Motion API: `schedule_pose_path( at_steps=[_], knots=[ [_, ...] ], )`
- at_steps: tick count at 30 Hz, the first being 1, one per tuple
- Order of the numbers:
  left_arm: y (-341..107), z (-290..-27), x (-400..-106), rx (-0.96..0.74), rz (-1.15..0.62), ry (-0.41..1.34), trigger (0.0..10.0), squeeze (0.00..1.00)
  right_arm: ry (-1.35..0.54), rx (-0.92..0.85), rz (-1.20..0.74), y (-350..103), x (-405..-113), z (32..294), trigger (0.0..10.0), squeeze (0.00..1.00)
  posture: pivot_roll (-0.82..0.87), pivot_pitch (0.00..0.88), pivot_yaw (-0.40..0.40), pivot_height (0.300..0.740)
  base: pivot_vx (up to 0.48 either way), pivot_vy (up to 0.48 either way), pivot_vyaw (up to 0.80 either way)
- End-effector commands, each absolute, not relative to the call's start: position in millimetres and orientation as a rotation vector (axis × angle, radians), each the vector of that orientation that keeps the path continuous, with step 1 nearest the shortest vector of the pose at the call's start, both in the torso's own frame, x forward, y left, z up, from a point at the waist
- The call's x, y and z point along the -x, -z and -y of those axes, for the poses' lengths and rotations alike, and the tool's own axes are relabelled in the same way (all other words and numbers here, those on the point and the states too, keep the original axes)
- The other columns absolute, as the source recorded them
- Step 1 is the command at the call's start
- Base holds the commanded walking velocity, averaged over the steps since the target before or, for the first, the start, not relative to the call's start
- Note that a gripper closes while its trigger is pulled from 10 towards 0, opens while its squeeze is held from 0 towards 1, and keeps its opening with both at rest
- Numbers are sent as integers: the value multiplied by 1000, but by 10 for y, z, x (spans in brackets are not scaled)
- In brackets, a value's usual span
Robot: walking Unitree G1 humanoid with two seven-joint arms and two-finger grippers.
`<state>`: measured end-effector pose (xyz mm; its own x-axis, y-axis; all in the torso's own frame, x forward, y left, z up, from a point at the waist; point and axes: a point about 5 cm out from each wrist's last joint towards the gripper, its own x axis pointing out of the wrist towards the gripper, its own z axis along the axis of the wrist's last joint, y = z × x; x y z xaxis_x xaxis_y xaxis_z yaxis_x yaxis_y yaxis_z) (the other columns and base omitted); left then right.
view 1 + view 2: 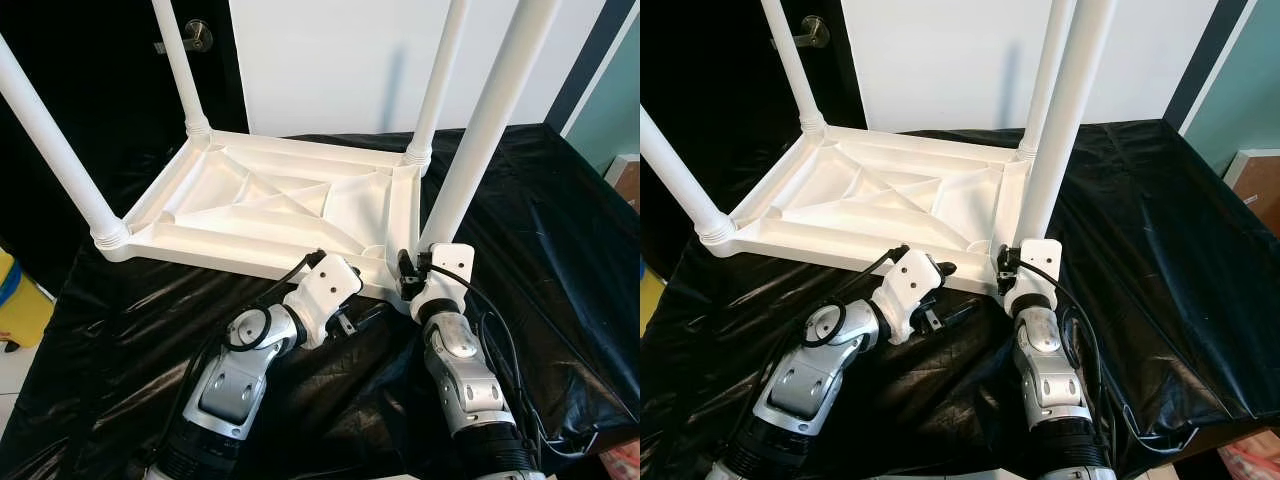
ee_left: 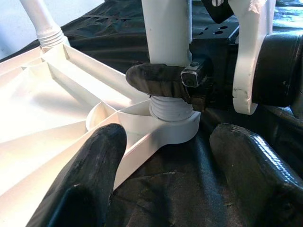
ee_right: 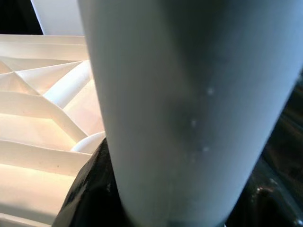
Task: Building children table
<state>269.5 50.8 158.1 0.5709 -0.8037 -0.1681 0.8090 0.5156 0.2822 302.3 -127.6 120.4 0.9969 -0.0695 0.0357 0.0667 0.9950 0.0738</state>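
Tabletop point(image 1: 270, 205), white plastic and inverted, lies on black sheeting point(image 1: 560, 230) with four legs upright. Right gripper point(image 2: 163, 80) clamps the 5 o'clock leg point(image 1: 480, 140) just above its threaded base. Left gripper point(image 2: 165, 189) sits beside that corner, fingers wide, apparently touching nothing.

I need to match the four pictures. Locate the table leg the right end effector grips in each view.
Left eye: table leg, right of centre, rising from the tabletop's near-right corner.
Right eye: centre.
Left wrist: upper centre, right end effector clamped around it.
Right wrist: close up.
Shared landmark: ribbed tabletop underside.
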Motion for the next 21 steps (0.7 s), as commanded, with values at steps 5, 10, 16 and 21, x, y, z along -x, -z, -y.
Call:
schedule_pose_path(
  at_steps=[5, 10, 16, 21],
  knots=[
    [-1613, -562, -2813, -349, 30, 748, 10000, 0, 109, -89, 45, -1162, -2972, 1442, 10000, 1000, -46, 29, -4, 740, 0, 0, 0],
    [-1628, -575, -2826, -352, 46, 739, 10000, 0, 12, -74, 99, -1232, -2965, 1605, 10000, 1000, -43, 29, -5, 740, 0, 0, 0],
    [-1627, -592, -2834, -353, 46, 744, 10000, 0, -125, -57, 102, -1248, -2964, 1751, 10000, 1000, -44, 24, 1, 740, 0, 0, 0],
    [-1607, -568, -2797, -316, 19, 849, 10000, 0, -360, -6, 80, -1271, -3052, 1845, 10000, 0, -49, 19, 10, 740, 0, 0, 0]
  ],
)
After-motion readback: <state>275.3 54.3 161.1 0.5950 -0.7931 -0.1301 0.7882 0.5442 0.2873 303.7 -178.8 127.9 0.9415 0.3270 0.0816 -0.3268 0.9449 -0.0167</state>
